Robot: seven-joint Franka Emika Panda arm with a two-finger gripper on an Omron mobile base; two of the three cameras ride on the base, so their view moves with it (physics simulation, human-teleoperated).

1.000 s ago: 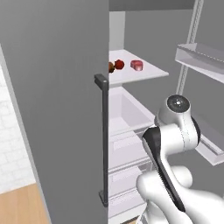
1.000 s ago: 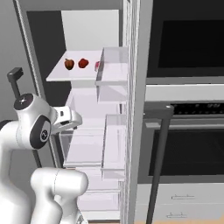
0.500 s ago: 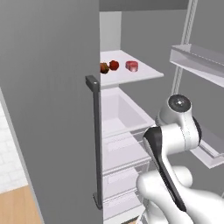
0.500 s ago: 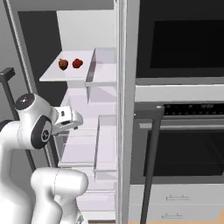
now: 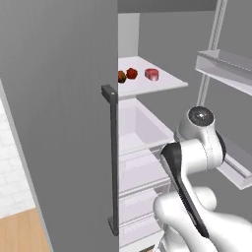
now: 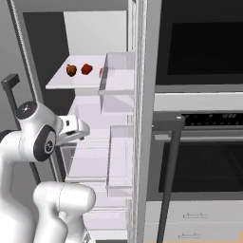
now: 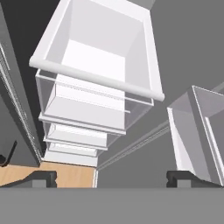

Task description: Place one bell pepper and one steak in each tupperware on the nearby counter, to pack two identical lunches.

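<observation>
Inside the open fridge, a white shelf (image 5: 162, 84) carries two bell peppers, a darker one (image 5: 121, 76) and a bright red one (image 5: 132, 73), with a pink steak (image 5: 152, 74) to their right. From the right side the same peppers (image 6: 71, 70) (image 6: 86, 69) show, and the steak (image 6: 101, 72) peeks out from behind a door bin. My gripper (image 7: 113, 179) is open and holds nothing. It hangs well below that shelf, looking down over a white fridge drawer (image 7: 103, 52). The tupperware and the counter are out of view.
The grey fridge door (image 5: 59, 123) with its dark bar handle (image 5: 112, 162) stands close on the left. Door bins (image 6: 118, 80) line the right door. A built-in oven (image 6: 199, 161) with a grey handle sits to the right. Wooden floor (image 7: 65, 175) lies below.
The whole picture slid slightly sideways and back, so the base has moved a little. The arm holds the same pose and the gripper stays open.
</observation>
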